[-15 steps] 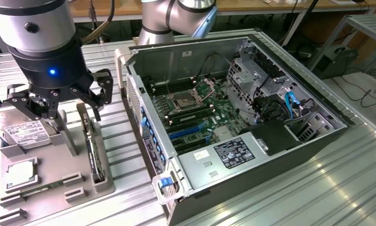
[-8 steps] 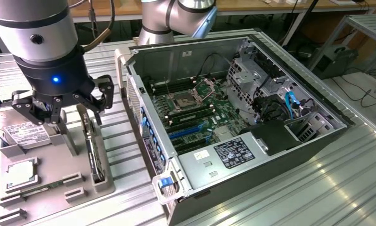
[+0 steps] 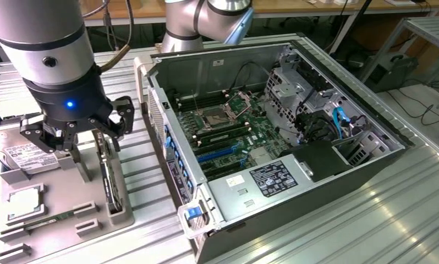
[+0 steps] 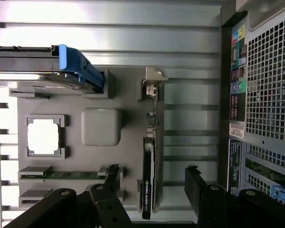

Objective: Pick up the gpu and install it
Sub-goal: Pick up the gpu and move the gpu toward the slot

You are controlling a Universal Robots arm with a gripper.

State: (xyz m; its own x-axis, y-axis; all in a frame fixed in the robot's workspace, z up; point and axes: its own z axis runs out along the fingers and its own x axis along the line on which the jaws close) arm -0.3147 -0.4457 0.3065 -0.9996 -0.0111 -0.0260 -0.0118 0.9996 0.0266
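The gpu [image 3: 111, 181] is a thin dark card standing on its edge in a slot of the grey parts tray [image 3: 65, 192]. In the wrist view I see the gpu [image 4: 148, 183] edge-on, with its pale metal bracket [image 4: 153, 85] at the far end. My gripper [image 3: 83, 140] hangs just above the card. Its jaws are open, with one black finger on each side of the card in the wrist view [image 4: 153, 175]. Neither finger [image 4: 195, 183] touches the card. Nothing is held.
The open computer case [image 3: 278, 154] lies at the exterior view's right, motherboard [image 3: 227, 132] exposed. Its perforated rear panel [image 4: 270, 95] stands close beside the tray. The tray [image 4: 133, 123] also holds a hard drive [image 4: 38, 71] with a blue clip, a processor [image 4: 43, 135] and a green memory stick [image 4: 66, 174].
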